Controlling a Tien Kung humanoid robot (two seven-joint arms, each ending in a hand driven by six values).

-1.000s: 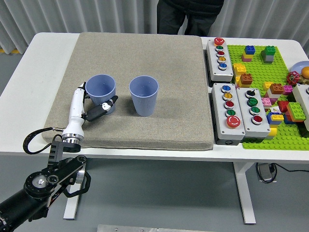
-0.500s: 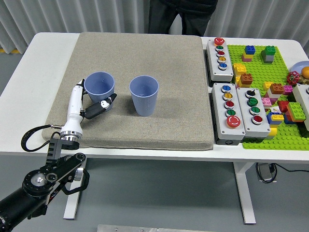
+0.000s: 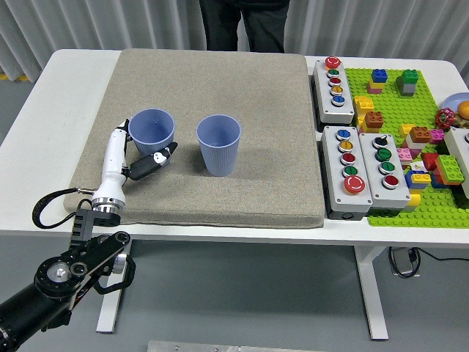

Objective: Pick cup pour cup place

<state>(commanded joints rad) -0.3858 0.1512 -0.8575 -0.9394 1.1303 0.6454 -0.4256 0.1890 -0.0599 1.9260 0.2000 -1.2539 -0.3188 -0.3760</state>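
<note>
Two blue-grey cups stand upright on the grey mat [image 3: 220,73]. The left cup [image 3: 152,128] is at the mat's left side and the right cup [image 3: 218,143] is near the middle; both look empty. My left hand [image 3: 143,150] reaches in from the lower left on a white forearm. Its thumb crosses the lower front of the left cup and its fingers [image 3: 123,136] press the cup's left side, so it holds the cup, which still rests on the mat. The right arm is out of view.
Three grey button boxes [image 3: 334,81] [image 3: 365,170] lie right of the mat. Beyond them is a green baseplate [image 3: 410,103] crowded with toy bricks. A person stands at the table's far edge [image 3: 242,22]. A black cable loops at the left front edge [image 3: 44,213].
My left hand and the left cup shifted slightly left and away over the last second, then held still. The person at the far side moved left.
</note>
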